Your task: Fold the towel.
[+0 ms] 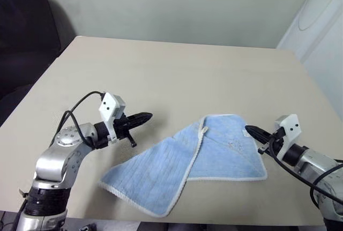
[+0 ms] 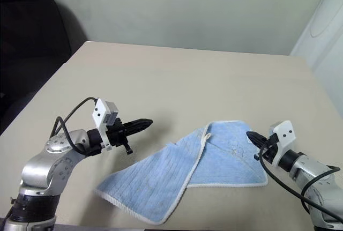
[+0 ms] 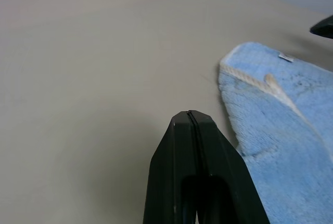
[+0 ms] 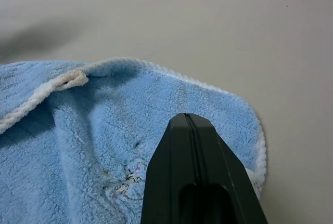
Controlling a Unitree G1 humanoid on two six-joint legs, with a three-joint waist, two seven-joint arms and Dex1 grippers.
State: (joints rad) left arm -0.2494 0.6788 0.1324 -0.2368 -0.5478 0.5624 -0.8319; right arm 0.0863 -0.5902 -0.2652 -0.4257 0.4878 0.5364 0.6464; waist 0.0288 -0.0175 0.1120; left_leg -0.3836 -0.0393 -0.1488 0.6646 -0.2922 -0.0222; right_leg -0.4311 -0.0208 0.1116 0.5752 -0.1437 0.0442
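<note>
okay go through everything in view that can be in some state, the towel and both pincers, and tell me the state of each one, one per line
towel: lying on the table, partly folded, one flap laid crooked over the rest, held by neither pincer
left pincer: shut, empty, clear of the towel
right pincer: shut, empty, over the towel's right edge

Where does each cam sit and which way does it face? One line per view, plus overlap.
Left eye view: head, looking forward and down at the table; both arms show, left gripper and right gripper shut beside the towel.
Right eye view: same head camera's other eye, same scene.
Left wrist view: along its shut fingers toward the towel's folded end.
Right wrist view: along its shut fingers, over the towel.
Shared: the towel shows in all four views.
</note>
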